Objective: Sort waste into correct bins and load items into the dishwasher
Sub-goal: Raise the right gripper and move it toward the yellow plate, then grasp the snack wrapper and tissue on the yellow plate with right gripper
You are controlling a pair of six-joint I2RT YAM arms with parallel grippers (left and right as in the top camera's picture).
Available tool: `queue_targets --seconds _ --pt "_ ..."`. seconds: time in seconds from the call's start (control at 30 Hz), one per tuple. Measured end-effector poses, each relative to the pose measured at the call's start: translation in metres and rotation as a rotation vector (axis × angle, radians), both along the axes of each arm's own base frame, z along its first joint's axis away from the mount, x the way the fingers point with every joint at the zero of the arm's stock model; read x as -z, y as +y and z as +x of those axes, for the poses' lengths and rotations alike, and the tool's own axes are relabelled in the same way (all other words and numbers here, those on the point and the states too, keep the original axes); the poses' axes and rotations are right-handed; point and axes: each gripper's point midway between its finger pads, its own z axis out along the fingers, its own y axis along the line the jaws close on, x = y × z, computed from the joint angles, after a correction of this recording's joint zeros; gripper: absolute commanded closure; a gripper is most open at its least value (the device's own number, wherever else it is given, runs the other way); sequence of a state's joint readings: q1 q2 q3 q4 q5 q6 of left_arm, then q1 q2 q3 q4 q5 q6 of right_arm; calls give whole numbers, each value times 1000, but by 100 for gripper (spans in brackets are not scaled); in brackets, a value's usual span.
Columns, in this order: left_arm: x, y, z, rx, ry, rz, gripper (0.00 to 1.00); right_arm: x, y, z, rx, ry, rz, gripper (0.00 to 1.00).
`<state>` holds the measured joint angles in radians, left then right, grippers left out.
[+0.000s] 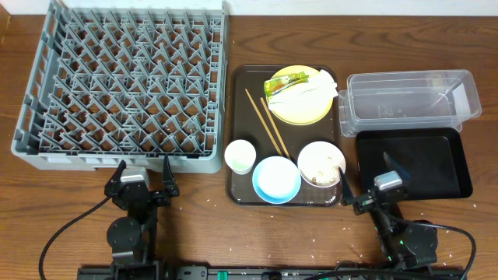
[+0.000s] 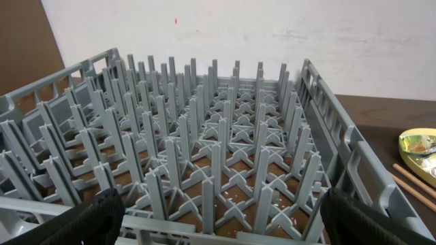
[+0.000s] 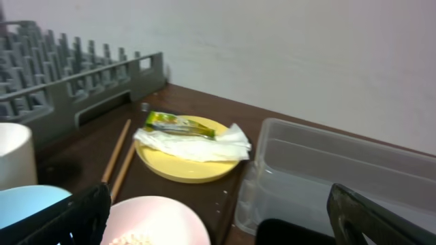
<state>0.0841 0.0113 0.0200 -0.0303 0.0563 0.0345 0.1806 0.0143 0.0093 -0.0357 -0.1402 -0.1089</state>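
your left gripper (image 1: 143, 168) gapes wide, the square grey plastic dish rack (image 1: 124, 78) just ahead of its fingers (image 2: 85, 221). your right gripper (image 1: 366, 173), wide too, faces the round pale yellow plate (image 3: 184, 170) carrying a green-and-yellow snack wrapper (image 3: 178, 123) and crumpled white napkin (image 3: 197, 144).

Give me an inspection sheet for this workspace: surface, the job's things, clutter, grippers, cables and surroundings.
Surface: brown wooden table, with white specks scattered near the front.
Job's things: grey dish rack has nothing loaded. The serving tray holds the yellow plate carrying the wrapper and napkin, plus the chopsticks, white cup, blue bowl and white bowl with rice scraps. The clear tub and black tray hold nothing.
Clutter: nothing seen beyond the specks.
Grippers: left gripper is open, facing the rack. Right gripper is open. Both hold nothing.
Cables: black cables loop beside both arm bases.
Surroundings: plain white wall.
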Motion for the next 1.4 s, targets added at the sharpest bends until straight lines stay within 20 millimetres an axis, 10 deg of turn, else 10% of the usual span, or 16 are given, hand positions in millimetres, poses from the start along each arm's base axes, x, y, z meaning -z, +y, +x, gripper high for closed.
queue_targets --seconds 0.37,0.73,1.03,1.4 --pt "0 0 0 0 0 0 7 -74 12 0 -72 -4 15 1" --pt "0 0 0 0 1 0 7 -131 50 58 -228 270 8 1" --pt "1 0 0 0 3 0 7 -122 75 138 -253 716 58 1" --pt "1 0 0 0 3 0 7 -78 123 214 -327 817 82 1"
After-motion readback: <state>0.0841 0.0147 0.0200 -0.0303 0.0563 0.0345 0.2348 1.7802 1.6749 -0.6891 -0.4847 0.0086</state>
